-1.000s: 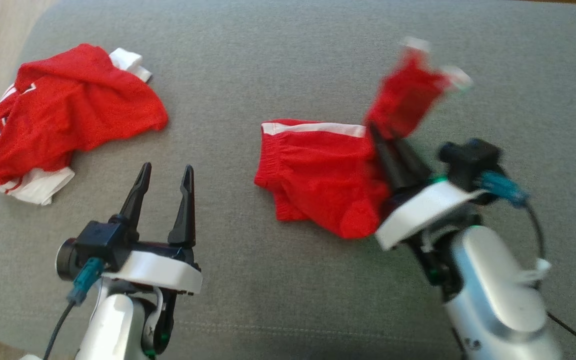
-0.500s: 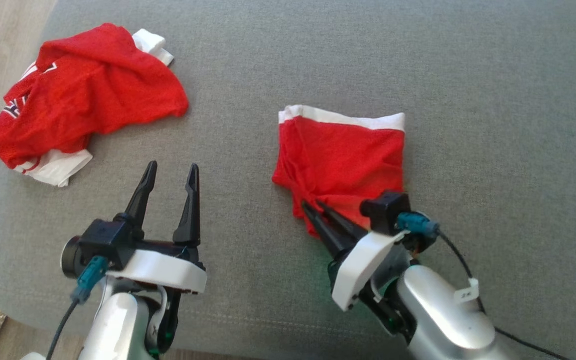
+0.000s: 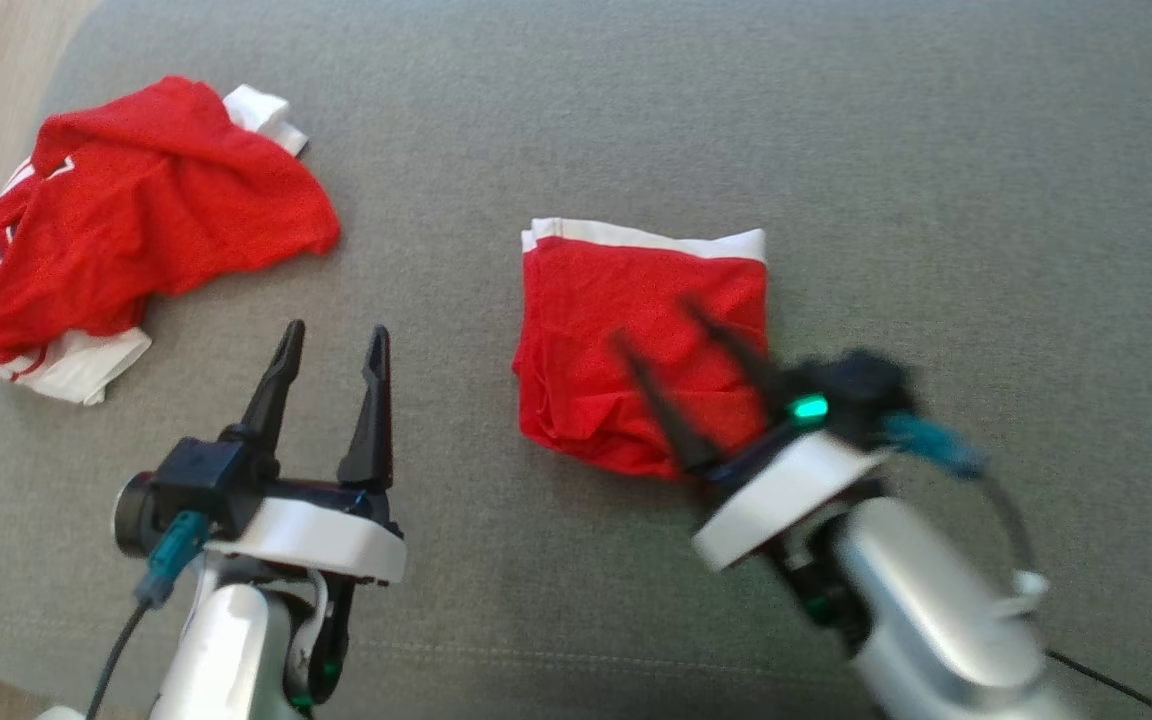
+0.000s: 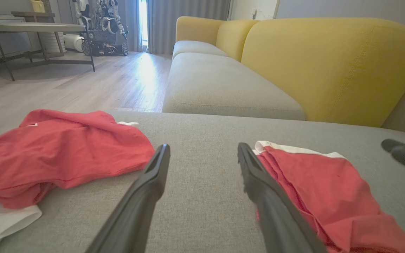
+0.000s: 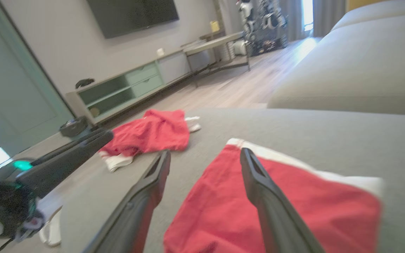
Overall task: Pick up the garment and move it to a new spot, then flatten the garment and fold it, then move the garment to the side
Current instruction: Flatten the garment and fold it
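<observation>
The red fabric garment with a white band (image 3: 641, 350) lies in a compact rectangle near the middle of the grey upholstered cushion (image 3: 576, 120), the white band along its far edge and the near edge bunched in soft wrinkles. It looks folded, which would leave the move to the side. The right pincer (image 3: 658, 322) hangs over the garment's near right part, its fingers spread wide with nothing between them. It has probably just let go of the garment after folding it. The left pincer (image 3: 336, 330) is just as wide open and empty. It sits over bare cushion between the garment and a crumpled red and white jersey (image 3: 136, 220), likely parked there to disturb neither
</observation>
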